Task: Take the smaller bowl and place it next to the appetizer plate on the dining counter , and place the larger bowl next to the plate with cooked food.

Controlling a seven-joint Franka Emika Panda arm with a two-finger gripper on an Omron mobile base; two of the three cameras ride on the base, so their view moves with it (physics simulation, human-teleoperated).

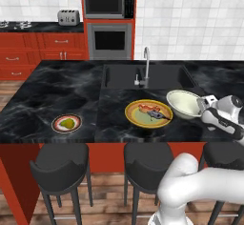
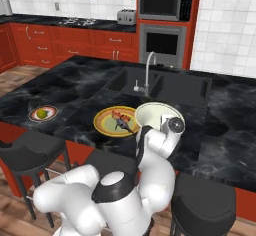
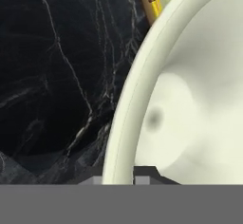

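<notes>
1. At the right of the left base view, the larger bowl [image 1: 184, 104] is seen tilted beside the plate with cooked food [image 1: 148, 113] on the dining counter [image 1: 57, 90]; the gripper [image 1: 206, 106] is met at its rim.
2. At the centre of the right base view, the bowl's near rim is covered by the hand.
3. At the bottom of the hand view, the fingertips [image 3: 144, 174] are clamped across the thin rim. A stiff, glossy, breakable bowl is judged; the rim is the hold, and swinging is likely.
</notes>
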